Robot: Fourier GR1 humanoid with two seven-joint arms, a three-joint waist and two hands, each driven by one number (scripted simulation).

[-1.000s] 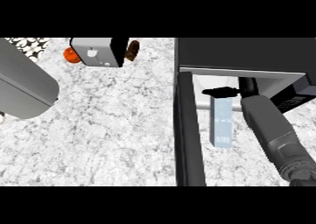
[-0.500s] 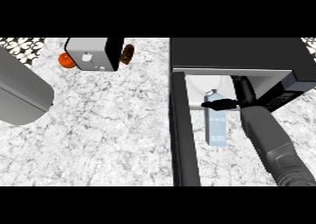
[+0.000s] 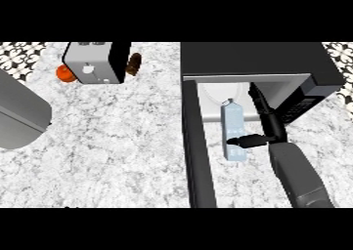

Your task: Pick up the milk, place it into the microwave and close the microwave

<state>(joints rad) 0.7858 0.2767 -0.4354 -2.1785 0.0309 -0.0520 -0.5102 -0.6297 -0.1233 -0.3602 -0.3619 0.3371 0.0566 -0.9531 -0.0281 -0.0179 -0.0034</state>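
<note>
The milk (image 3: 233, 122), a pale blue carton, sticks out of the front of the open microwave (image 3: 251, 58), its lower part over the marble counter, just right of the swung-out door (image 3: 197, 156). My right hand (image 3: 265, 124) is right beside it in front of the opening. Its fingers (image 3: 257, 97) stretch straight along the carton's right side, apart from it. Its thumb (image 3: 245, 142) points left across the carton's lower part. The grey right forearm (image 3: 298, 176) comes in from the lower right. My left arm is out of view; a grey rounded object stands at the left edge.
A silver toaster (image 3: 92, 61) stands at the back left, with an orange object (image 3: 65, 73) on its left and a brown one (image 3: 134, 63) on its right. The microwave's control panel (image 3: 301, 105) lies right of my hand. Marble counter (image 3: 114, 146) spreads left of the door.
The right hand has slid back along the carton from its top to its lower part while the carton stayed put. The view has shifted a little, so everything sits further left.
</note>
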